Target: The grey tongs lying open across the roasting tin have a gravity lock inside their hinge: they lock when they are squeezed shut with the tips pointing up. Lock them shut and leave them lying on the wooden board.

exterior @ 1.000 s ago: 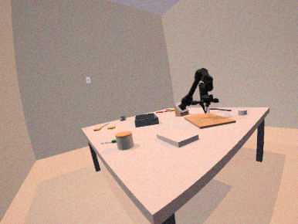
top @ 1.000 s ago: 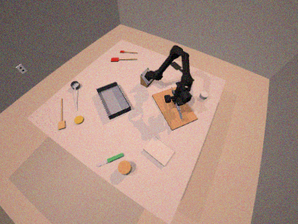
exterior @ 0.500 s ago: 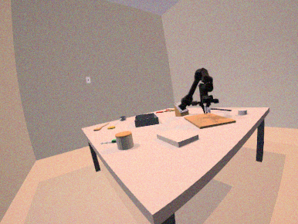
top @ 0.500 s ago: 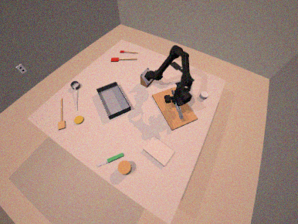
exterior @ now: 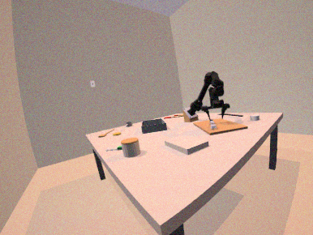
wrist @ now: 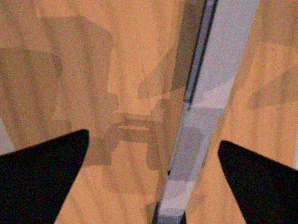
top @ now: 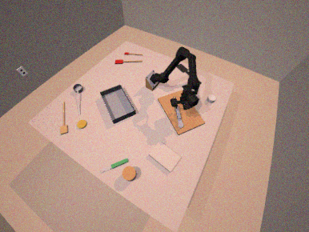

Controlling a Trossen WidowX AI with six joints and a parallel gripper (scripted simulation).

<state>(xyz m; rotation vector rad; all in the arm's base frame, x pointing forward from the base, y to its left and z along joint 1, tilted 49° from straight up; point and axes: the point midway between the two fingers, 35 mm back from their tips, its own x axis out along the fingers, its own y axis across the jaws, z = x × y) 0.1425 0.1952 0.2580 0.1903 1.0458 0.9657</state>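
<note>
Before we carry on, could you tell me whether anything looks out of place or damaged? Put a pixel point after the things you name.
Nothing stands out: the tongs (top: 180,119) (exterior: 213,126) (wrist: 192,145) lie on the wooden board (top: 186,129) (exterior: 229,126) (wrist: 135,207), and the roasting tin (top: 116,118) (exterior: 154,127) sits level, with no spill or damage visible.
</note>
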